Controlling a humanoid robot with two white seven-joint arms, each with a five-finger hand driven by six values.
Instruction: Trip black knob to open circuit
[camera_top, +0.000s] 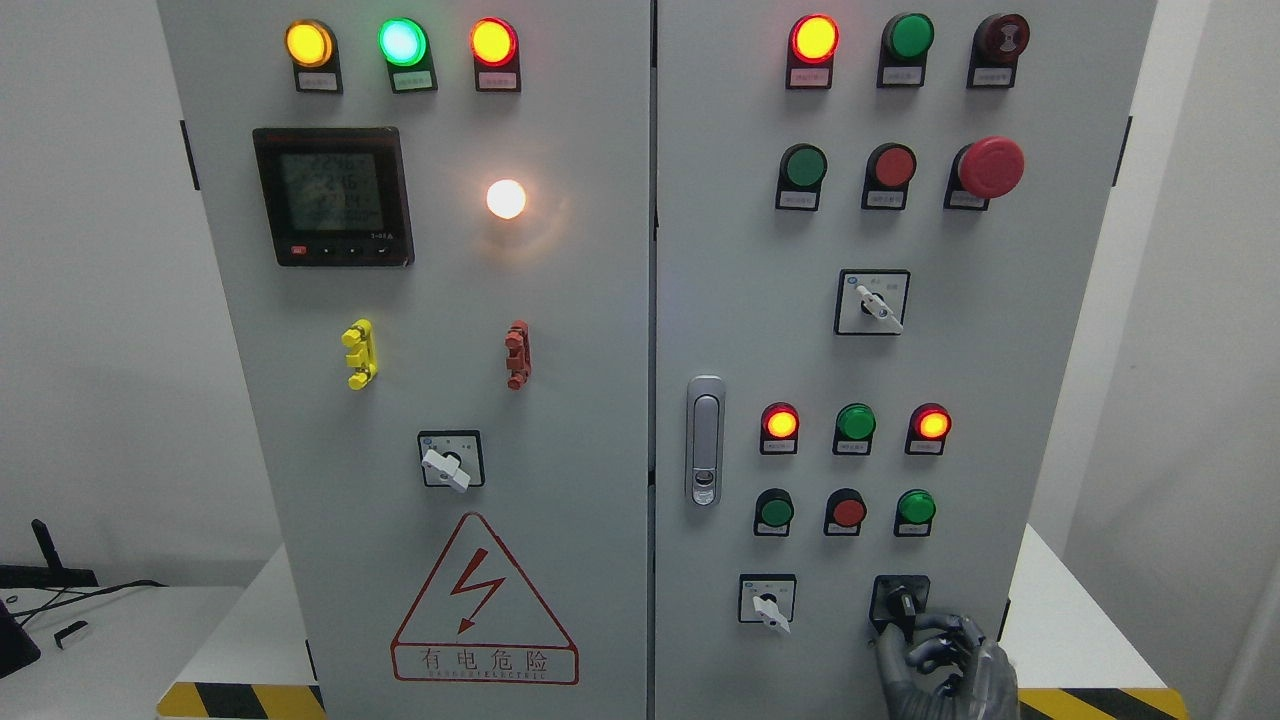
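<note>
Right hand (935, 655) at the cabinet's lower right corner, dark fingers (925, 640) curled and bunched just under the black knob (903, 603), upper fingertips touching or very nearly touching its lever. Hard to tell whether actually pinched on it or only pressed against; nothing else held. Raised from below, probably so that fingertips can push or twist the lever without the palm hiding the switch face.

Black knob itself on a dark square plate, low on the right door, lever tilted toward the upper left. Just left of the knob, a white selector switch (768, 606) on a pale plate. Above the knob, a row of small buttons with a green one (915, 507) nearest, and higher again indicator lamps, two glowing red (932, 424). Well left of the knob, the silver door latch (705, 440); farther left, the red lightning warning sign (484, 600). Likely next demand: a firm turn of the lever, fingertips kept from slipping off.

Left hand absent from view.
</note>
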